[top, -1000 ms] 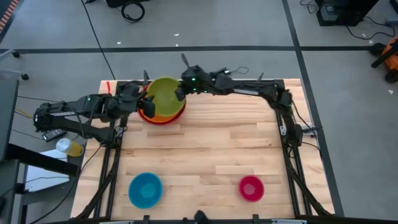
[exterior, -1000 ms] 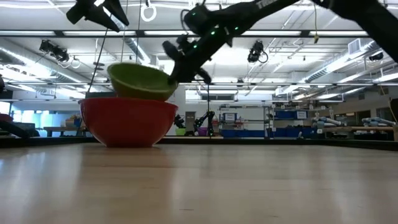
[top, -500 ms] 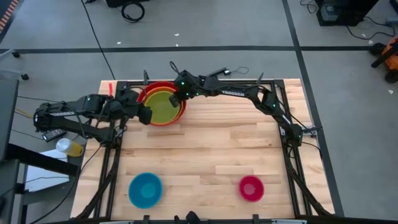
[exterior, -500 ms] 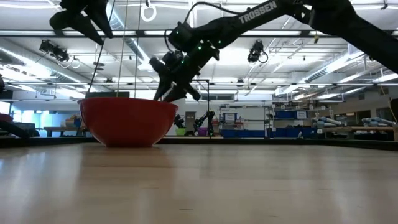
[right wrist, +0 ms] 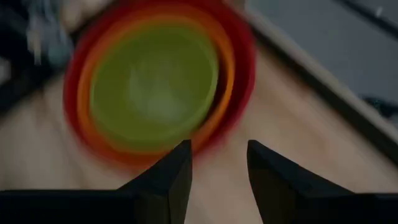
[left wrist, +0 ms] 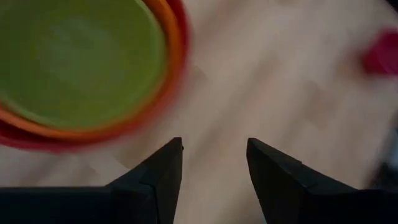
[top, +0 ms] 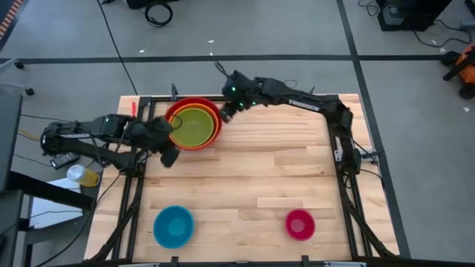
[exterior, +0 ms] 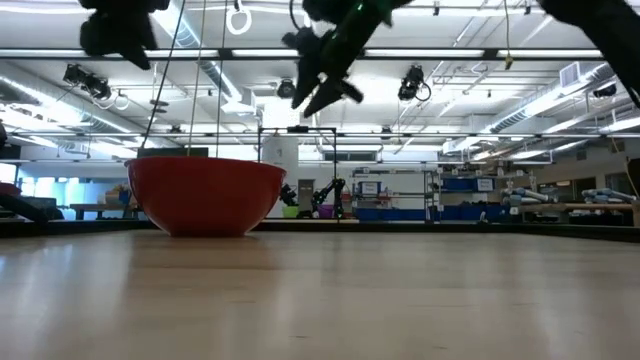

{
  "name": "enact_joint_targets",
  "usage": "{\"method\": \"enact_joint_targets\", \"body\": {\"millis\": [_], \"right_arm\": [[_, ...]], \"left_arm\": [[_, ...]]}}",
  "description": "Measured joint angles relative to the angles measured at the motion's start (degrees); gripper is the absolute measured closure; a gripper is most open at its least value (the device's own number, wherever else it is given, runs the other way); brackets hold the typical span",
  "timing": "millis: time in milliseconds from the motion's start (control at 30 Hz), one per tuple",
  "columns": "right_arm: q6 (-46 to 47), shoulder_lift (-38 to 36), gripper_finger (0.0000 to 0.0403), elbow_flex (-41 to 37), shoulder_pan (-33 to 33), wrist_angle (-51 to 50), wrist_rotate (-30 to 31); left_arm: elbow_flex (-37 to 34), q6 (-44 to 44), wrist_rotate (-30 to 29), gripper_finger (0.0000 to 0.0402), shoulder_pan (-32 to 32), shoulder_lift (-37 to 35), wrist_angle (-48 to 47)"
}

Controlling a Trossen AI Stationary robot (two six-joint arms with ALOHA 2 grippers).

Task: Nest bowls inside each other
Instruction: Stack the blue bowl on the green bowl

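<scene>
The red bowl [top: 194, 104] stands at the table's far left-middle with the orange bowl [top: 215, 124] and the olive green bowl [top: 193, 124] nested inside it; in the low view only the red bowl [exterior: 205, 195] shows. The blue bowl [top: 174, 226] and the pink bowl [top: 300, 224] rest upright near the front edge. My right gripper [right wrist: 217, 158] hangs open above the stack's right side, holding nothing. My left gripper [left wrist: 214, 165] is open too, just off the stack's near left side, with bare wood between its fingers.
Black frame rails [top: 133, 193] run along the table's left, right and far edges. Open wood lies between the stack and the two bowls at the front. The room's floor and cables show beyond the far edge.
My right gripper has set the tilted green bowl down into the orange bowl, opened and let go, then risen and drawn back toward the table's right. The green bowl now sits level inside the stack. My left gripper has turned and shifted toward the near edge.
</scene>
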Motion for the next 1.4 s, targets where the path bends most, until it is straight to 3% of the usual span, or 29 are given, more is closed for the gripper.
{"method": "enact_joint_targets", "body": {"millis": [100, 233, 400, 633, 767, 967, 1400], "right_arm": [[-0.6, -3.6, 0.0245, -0.1, 3.3, -8.6, 0.1], [1.4, -9.3, 0.0245, -4.7, 8.8, -12.0, 2.6], [9.5, -16.3, 0.0245, -15.1, 16.6, -10.1, 5.6], [24.5, -20.5, 0.0245, -29.2, 25.2, -2.8, 7.3], [32.8, -20.7, 0.0245, -33.4, 28.7, -1.4, 7.3], [41.7, -20.5, 0.0245, -34.8, 33.1, -0.9, 7.6], [48.5, -20.4, 0.0245, -34.8, 36.9, -1.0, 10.2]], "left_arm": [[-3.4, -4.1, 5.7, 0.0219, -6.1, 0.0, 1.9], [-9.9, -9.8, 7.1, 0.0219, -16.9, 0.0, 6.4], [-15.9, -16.9, 7.3, 0.0219, -27.5, 0.0, 12.6], [-21.9, -20.9, 7.1, 0.0219, -34.8, 2.5, 15.3], [-24.9, -17.2, 7.2, 0.0219, -37.1, 5.2, 21.9], [-27.2, -13.8, 6.9, 0.0219, -37.2, 8.4, 23.4], [-29.8, -8.9, 9.1, 0.0228, -37.3, 11.0, 31.6]]}}
